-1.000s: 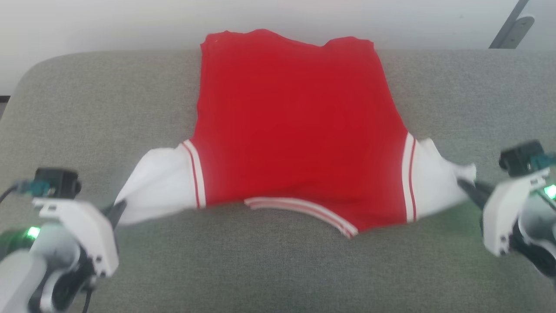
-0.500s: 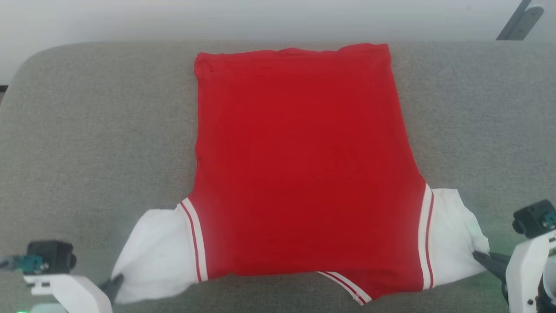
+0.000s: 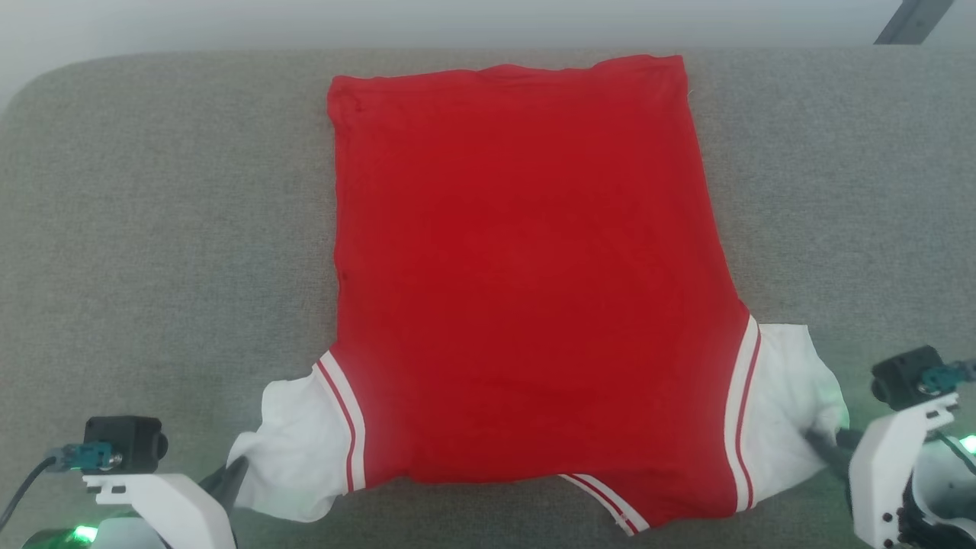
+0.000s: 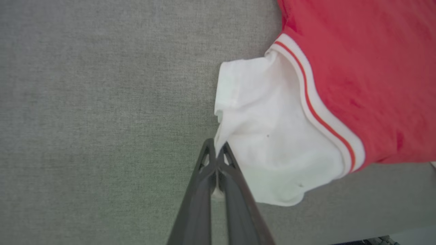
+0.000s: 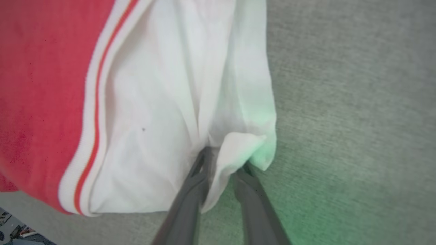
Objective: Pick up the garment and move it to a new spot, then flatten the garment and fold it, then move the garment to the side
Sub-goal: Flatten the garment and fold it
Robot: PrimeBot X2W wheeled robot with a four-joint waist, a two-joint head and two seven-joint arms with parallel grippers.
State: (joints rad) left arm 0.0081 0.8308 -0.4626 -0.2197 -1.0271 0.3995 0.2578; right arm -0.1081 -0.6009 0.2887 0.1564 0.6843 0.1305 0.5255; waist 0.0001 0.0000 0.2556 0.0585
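While the garment (image 3: 526,267) lies spread flat on the grey fabric-covered desk (image 3: 152,229), plain red side up, its hem sits at the far edge and its sleeves and neckline point toward the robot. No lettering shows on the upturned face. A red-and-white striped collar trim (image 3: 602,499) peeks out from under the near edge, right of centre.

The left claw (image 4: 215,151) is closed, its two dark fingers pressed together on the outer corner of the white sleeve on the robot's left (image 4: 272,136); a sliver of white cloth shows between them lower down. That sleeve is bunched and rumpled, with a striped band where it meets the red body.

The right claw (image 5: 224,160) has its fingers parted. A folded bit of hem from the white sleeve on the robot's right (image 5: 163,119) hangs between them, lying against the finger nearer the red body, while grey desk shows through the gap beside the other finger. This sleeve runs in long creases toward the claw and carries a green tint from a light on the arm.

From the head view, both claws sit low at the near corners of the garment, each with a small black wrist camera (image 3: 122,442) above its white housing.
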